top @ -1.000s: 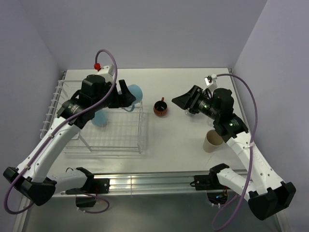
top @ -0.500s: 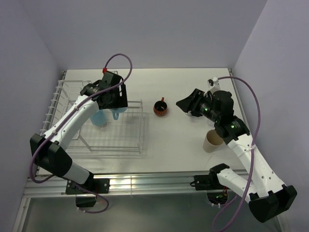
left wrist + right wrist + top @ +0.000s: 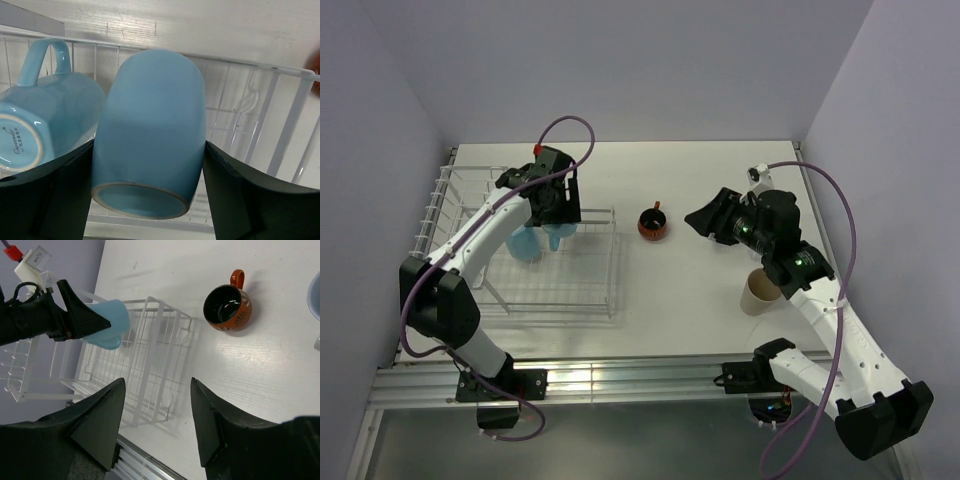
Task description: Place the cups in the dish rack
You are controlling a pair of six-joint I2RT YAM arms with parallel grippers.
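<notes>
Our left pincer (image 3: 558, 212) is clamped on a light blue mug (image 3: 150, 125), base toward its camera, over the dish rack (image 3: 165, 360), just beside a second light blue mug (image 3: 40, 125) lying there. Our right pincer (image 3: 157, 382) stands apart above the bench (image 3: 260, 380), the red-orange mug (image 3: 227, 307) beyond its tips.

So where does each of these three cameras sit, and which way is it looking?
Top camera: fixed above and behind the arms, looking down on the table; both whole arms show, bases nearest.
Left wrist camera: rides the left arm, looking along the left pincer at the light blue mug it grips over the dish rack; only that pincer shows.
Right wrist camera: rides the right arm, looking down past the open right pincer at the red-orange mug.
Shared: both wrist views show that gripped mug and the rack.
</notes>
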